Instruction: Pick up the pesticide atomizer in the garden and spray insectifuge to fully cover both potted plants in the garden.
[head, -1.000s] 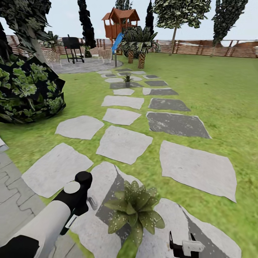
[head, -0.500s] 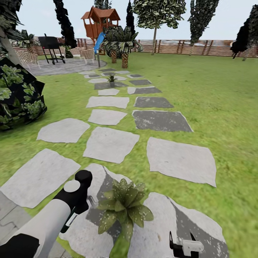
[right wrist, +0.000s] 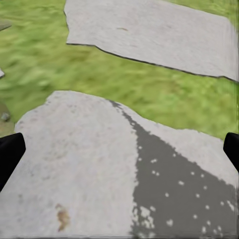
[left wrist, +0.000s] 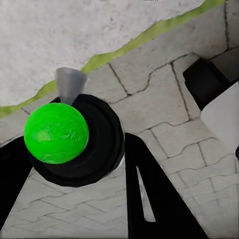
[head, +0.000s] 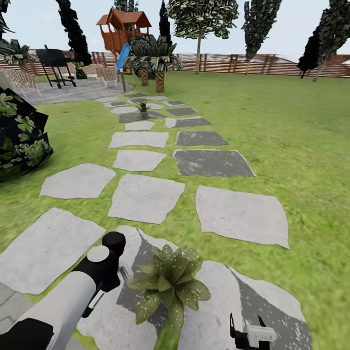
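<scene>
Left gripper [left wrist: 69, 164] is clamped on the pesticide atomizer [left wrist: 74, 139]: black fingers [left wrist: 154, 199] sit on either side of its dark round body, bright green cap facing the wrist camera, pale grey nozzle [left wrist: 69, 85] sticking out past the body toward the paving and the grass seam. So the sprayer's long axis runs roughly along the gripper fingers, nozzle pointing out sideways from the body, toward the near plant. In the head view the left arm [head: 63, 301] comes in from the lower left, and a small grey tip shows just beside the near potted plant [head: 170, 287], pointing toward it; can't tell if it touches the leaves. That plant is a low rosette of mottled green leaves sitting on the nearest stepping stone [head: 228, 311], between the two arms. Second potted plant [head: 143, 107] is well up the stone path, on a dark slab, near the palms [head: 153, 58]. Right gripper [right wrist: 119, 149] is spread wide and holding nothing: its two black fingertips sit at opposite edges of the wrist view, over the grey stone and lawn [head: 291, 146]. Right gripper hardware also shows low in the head view [head: 249, 335], near the plant's right side. Wooden fence [head: 253, 63] and playhouse [head: 121, 29] at the far end.
</scene>
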Available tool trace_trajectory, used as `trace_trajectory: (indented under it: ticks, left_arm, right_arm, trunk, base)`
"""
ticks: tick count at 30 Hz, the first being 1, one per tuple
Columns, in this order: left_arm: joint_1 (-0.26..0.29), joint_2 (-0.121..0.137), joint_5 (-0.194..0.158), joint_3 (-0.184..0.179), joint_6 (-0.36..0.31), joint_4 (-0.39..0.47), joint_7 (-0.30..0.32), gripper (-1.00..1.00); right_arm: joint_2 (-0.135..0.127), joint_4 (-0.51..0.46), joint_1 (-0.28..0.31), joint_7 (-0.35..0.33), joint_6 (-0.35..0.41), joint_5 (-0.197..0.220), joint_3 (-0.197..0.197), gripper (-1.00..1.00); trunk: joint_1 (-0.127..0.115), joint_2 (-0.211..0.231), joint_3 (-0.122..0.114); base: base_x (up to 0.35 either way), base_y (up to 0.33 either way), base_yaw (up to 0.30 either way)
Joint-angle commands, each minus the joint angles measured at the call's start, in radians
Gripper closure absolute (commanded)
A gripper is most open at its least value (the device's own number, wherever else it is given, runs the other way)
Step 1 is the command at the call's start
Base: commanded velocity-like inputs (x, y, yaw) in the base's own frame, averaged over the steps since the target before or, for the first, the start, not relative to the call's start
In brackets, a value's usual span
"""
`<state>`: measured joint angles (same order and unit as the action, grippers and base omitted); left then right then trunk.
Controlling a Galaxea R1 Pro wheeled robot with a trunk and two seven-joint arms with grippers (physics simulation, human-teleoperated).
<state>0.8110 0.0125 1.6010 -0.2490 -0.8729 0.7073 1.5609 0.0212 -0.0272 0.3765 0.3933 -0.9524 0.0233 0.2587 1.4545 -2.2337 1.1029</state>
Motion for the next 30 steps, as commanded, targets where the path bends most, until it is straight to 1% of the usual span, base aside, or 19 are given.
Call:
trace_trajectory:
  ticks: [1,3,8,13,19,23,30]
  left_arm:
    - [-0.001,0.001,0.006,-0.005,-0.011,0.002,0.010,1.00]
    - [-0.004,0.002,0.006,-0.007,-0.010,0.002,0.010,1.00]
    - [-0.007,0.021,0.009,0.000,-0.008,-0.002,0.010,1.00]
    - [-0.007,0.025,0.009,0.001,-0.009,0.000,0.010,1.00]
    - [-0.007,0.025,0.007,0.002,-0.010,0.000,0.010,1.00]
    - [-0.007,0.023,0.008,0.001,-0.011,0.000,0.010,1.00]
    - [-0.006,0.022,0.007,0.001,-0.011,0.001,0.010,1.00]
  right_arm:
    - [0.000,0.001,0.001,0.007,-0.002,0.002,0.008,-1.00]
    - [0.000,0.001,0.001,0.007,-0.002,0.002,0.008,-1.00]
    - [0.000,0.001,0.001,0.007,-0.002,0.002,0.008,-1.00]
    - [0.000,0.001,0.001,0.007,-0.002,0.001,0.008,-1.00]
    - [0.000,0.001,0.001,0.007,-0.002,0.002,0.008,-1.00]
    - [0.000,0.001,0.001,0.007,-0.002,0.002,0.008,-1.00]
    - [0.000,0.001,0.001,0.007,-0.002,0.002,0.008,-1.00]
  trunk:
    - [0.000,0.000,0.001]
    - [0.000,0.000,0.001]
    - [0.000,0.000,0.001]
    - [0.000,0.000,0.001]
    - [0.000,0.000,0.001]
    - [0.000,0.000,0.001]
    - [0.000,0.000,0.001]
  base:
    - [0.001,0.048,-0.293]
    - [0.000,0.020,-0.293]
    - [0.000,0.002,-0.238]
    - [-0.001,0.000,-0.023]
    - [-0.257,0.016,-0.001]
    - [-0.128,0.235,-0.071]
    - [0.014,0.323,-0.283]
